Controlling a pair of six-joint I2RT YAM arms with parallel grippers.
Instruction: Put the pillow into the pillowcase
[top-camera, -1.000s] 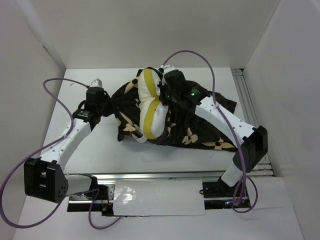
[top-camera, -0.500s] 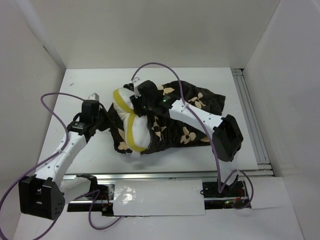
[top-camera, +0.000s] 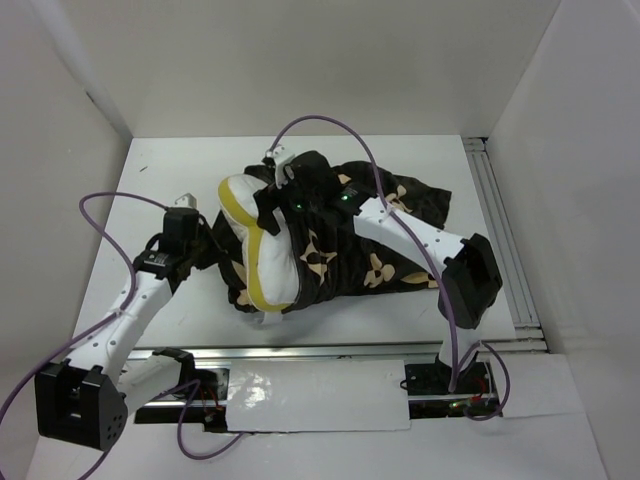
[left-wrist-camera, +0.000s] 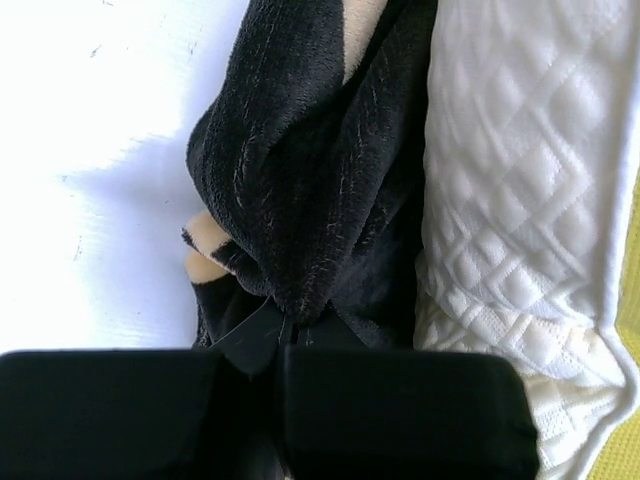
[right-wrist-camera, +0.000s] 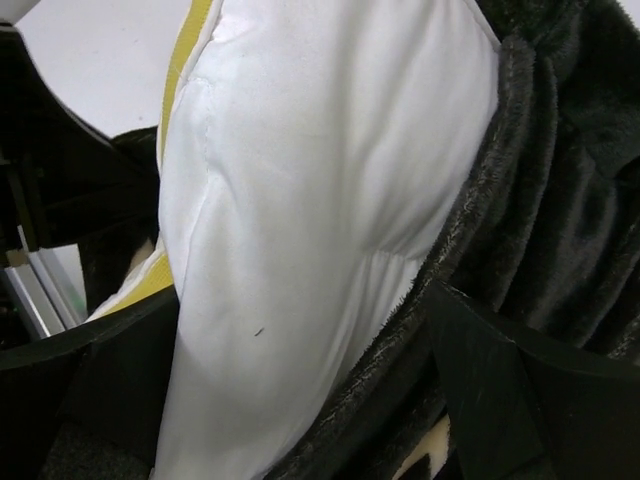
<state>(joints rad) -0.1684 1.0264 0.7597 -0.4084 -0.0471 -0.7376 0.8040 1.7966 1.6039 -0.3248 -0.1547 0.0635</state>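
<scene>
The white pillow with its yellow trim lies bunched at the middle left of the table, its right part inside the dark, tan-flowered pillowcase. My left gripper is shut on a fold of the pillowcase's left edge, and the quilted pillow lies just right of it. My right gripper is open over the pillow's top end. In the right wrist view the smooth pillow and the plush rim of the pillowcase lie between the widely spread fingers.
White walls close the table in on three sides. A metal rail runs along the right edge, and another rail with a white plate lies across the front. Purple cables loop above both arms.
The right arm swept left, dragging pillow and pillowcase with it, and its gripper has gone from shut to wide open. The left gripper kept its hold and shifted toward the front.
</scene>
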